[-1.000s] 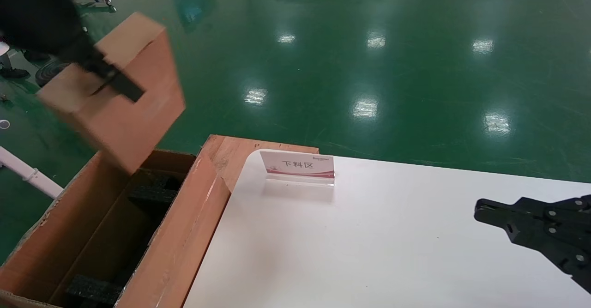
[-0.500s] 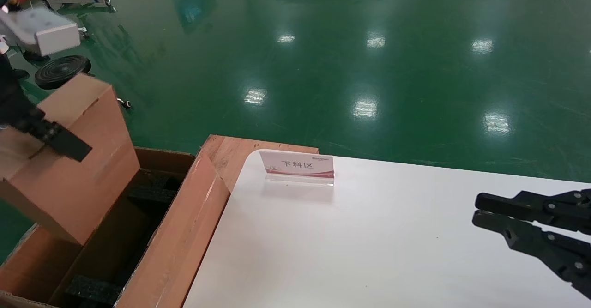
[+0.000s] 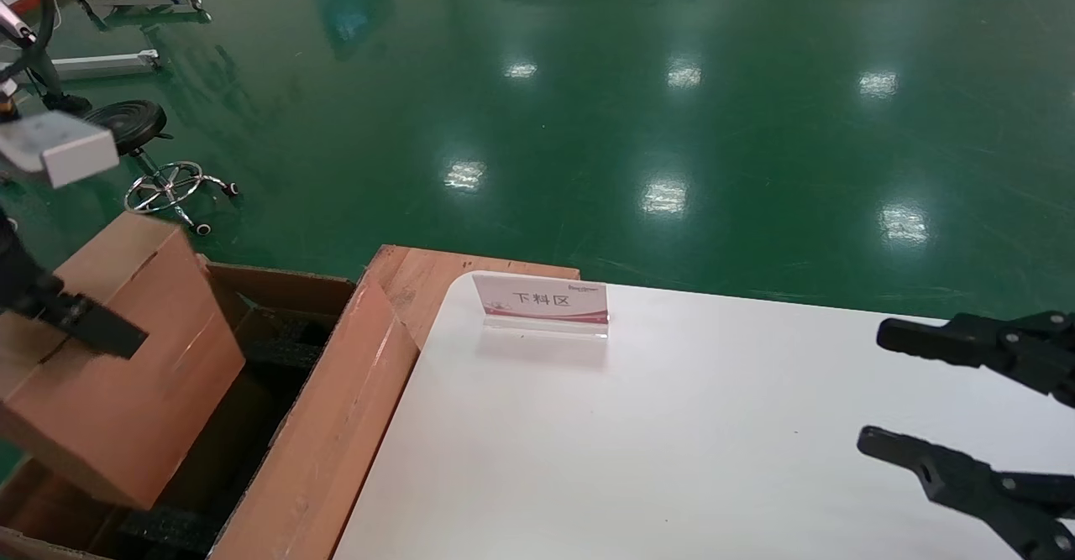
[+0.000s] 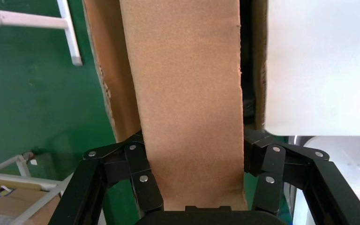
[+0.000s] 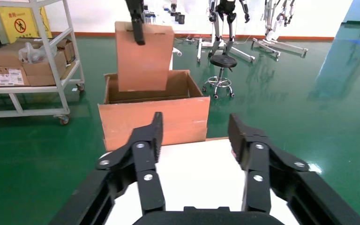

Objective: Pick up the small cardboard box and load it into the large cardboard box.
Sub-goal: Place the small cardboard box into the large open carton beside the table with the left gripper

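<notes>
1. From the head view, a white table (image 3: 672,442) fills the near right. A small acrylic sign stand (image 3: 542,301) on it has a red band and reads "下料区". Hard against the table's left edge stands the large brown corrugated cardboard box (image 3: 327,434), flaps up, with black foam pieces (image 3: 277,350) in its bottom. The small reddish-brown cardboard box (image 3: 126,375) hangs tilted over the open top, its lower part dipping between the flaps (I cannot tell if it touches the foam). The left gripper (image 3: 76,321) grips it from above, one black finger lying over the top edge. A black wheeled stool (image 3: 159,165) and white frames stand behind on the glossy green floor (image 3: 672,123). The right gripper (image 3: 941,400) hovers over the table's right side, fingers spread wide and holding nothing.

2. In the left wrist view, the left gripper's (image 4: 194,187) black linkage fingers (image 4: 143,180) press both sides of the small carton (image 4: 187,93), which blocks most of the sight. One tall flap of the big carton (image 4: 108,84) runs alongside it, the table (image 4: 318,65) lies on the other side, and a white metal frame (image 4: 37,21) stands on the green floor.

3. In the right wrist view, the right gripper (image 5: 194,136) is splayed over the table (image 5: 192,178). Past its edge sits the big carton (image 5: 154,115), the small one (image 5: 143,56) held partly inside it. A shelving cart (image 5: 33,70) with boxes stands by, with a yellow warning sign (image 5: 19,21) (text unreadable), the stool (image 5: 221,70) and robot stands against the far wall.
</notes>
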You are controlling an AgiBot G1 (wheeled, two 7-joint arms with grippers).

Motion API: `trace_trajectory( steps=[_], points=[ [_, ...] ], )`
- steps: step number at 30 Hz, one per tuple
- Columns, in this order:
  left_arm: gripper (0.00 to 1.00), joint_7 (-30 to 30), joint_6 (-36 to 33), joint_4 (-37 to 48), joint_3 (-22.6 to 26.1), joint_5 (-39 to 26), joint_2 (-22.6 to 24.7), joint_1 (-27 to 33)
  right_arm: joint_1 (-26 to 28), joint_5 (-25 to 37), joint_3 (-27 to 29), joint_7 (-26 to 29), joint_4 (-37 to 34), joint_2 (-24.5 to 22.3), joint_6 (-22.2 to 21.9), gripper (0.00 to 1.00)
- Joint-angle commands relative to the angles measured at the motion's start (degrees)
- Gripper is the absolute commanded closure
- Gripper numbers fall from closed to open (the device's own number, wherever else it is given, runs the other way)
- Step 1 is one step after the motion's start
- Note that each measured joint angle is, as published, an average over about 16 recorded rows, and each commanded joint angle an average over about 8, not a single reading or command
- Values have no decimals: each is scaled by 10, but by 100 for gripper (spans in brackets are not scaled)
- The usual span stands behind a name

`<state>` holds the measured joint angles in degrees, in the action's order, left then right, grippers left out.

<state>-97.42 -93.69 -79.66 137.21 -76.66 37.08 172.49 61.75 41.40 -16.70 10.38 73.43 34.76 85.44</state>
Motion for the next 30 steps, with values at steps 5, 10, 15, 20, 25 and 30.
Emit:
trace_trajectory(
  steps=[5,10,15,20,25,30],
  points=[
    [100,32,3,-2,1,-22,-48,-5,0,0,0,0,0,0,0,0],
    [100,58,8,-3,-9,-46,-87,-12,0,0,0,0,0,0,0,0],
    [100,78,17,-5,-25,-76,-119,-21,0,0,-1,0,0,0,0,0],
    [100,91,33,-3,-45,-100,-138,-39,0,0,-1,0,0,0,0,0],
    [100,106,60,14,-69,-111,-147,-79,0,-1,-1,0,0,0,0,0],
    [100,112,82,20,-89,-115,-157,-111,0,-1,-1,-1,0,0,0,0]
  ],
)
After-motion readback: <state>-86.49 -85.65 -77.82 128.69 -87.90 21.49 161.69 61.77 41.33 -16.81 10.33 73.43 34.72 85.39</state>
